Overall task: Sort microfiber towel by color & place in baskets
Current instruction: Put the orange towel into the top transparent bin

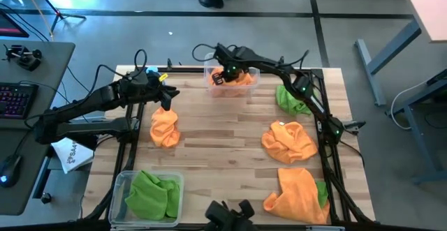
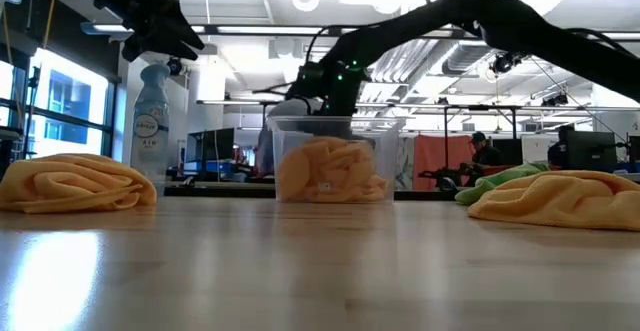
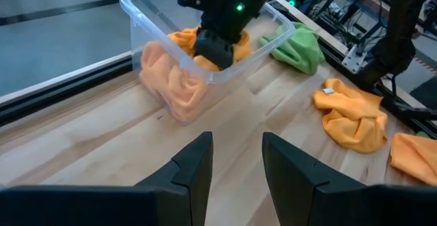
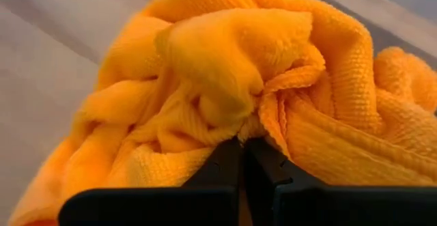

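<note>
Right jaws (image 4: 242, 151) clench a crumpled bright orange microfiber towel (image 4: 232, 82) inside the clear rectangular plastic basket (image 1: 209, 70) at the counter's (image 1: 223, 133) far edge. Left jaws (image 3: 237, 159) hang released, pointing toward that basket.

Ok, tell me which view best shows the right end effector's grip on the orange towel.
Right wrist view: right end effector shut on the orange towel. High and left wrist views show it inside the far basket; low view shows it too.
</note>
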